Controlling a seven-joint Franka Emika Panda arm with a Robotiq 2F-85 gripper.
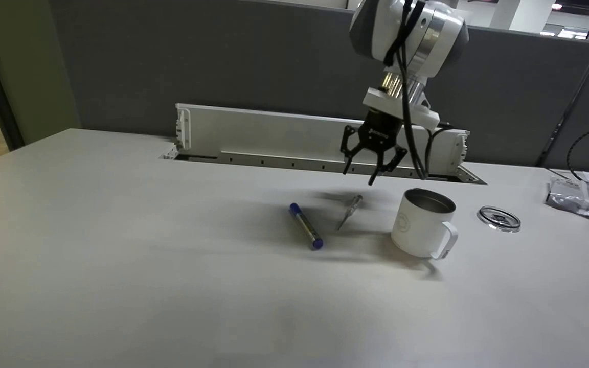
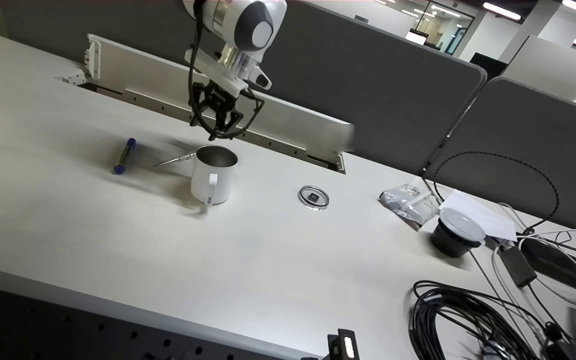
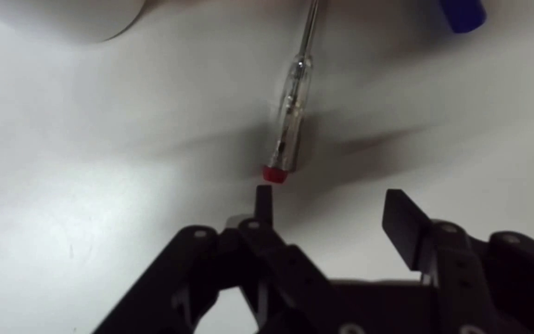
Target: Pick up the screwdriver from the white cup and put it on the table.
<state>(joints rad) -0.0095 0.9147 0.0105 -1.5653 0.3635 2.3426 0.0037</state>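
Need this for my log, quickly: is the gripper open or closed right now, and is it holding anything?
Gripper: open, holding nothing; the screwdriver lies on the table.

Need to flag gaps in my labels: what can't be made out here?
Wrist view: top edge cuts off the tip of the screwdriver and most of the pen.
In an exterior view: the cup hides the screwdriver's handle end.
In both exterior views: cup's inside floor, behind its near wall; dark spot on the disc, too small.
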